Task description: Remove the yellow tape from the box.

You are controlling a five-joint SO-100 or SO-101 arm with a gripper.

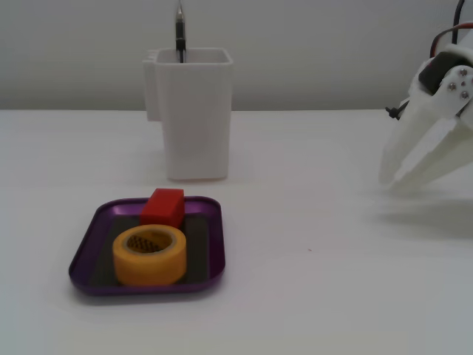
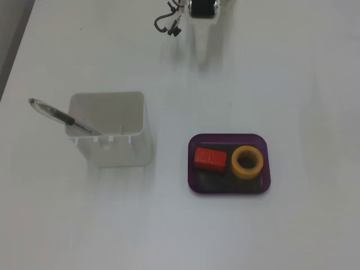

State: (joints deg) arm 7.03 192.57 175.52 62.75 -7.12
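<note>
The yellow tape (image 1: pixel 148 268) is a thick ring lying flat in the purple box (image 1: pixel 87 249), at its near side in this fixed view. A red block (image 1: pixel 162 207) sits right behind it in the same tray. In the fixed view from above, the tape (image 2: pixel 236 163) is in the right half of the box (image 2: pixel 228 136) and the red block (image 2: pixel 210 158) in the left half. My gripper (image 1: pixel 392 181) hangs at the far right, well away from the box, with its white fingers together and empty. From above, the gripper (image 2: pixel 203 55) sits at the top edge.
A tall white container (image 1: pixel 194 126) stands behind the box and holds a pen (image 1: pixel 179 29). From above, the container (image 2: pixel 118 149) is left of the box and the pen (image 2: pixel 56 112) leans out to the left. The table is white.
</note>
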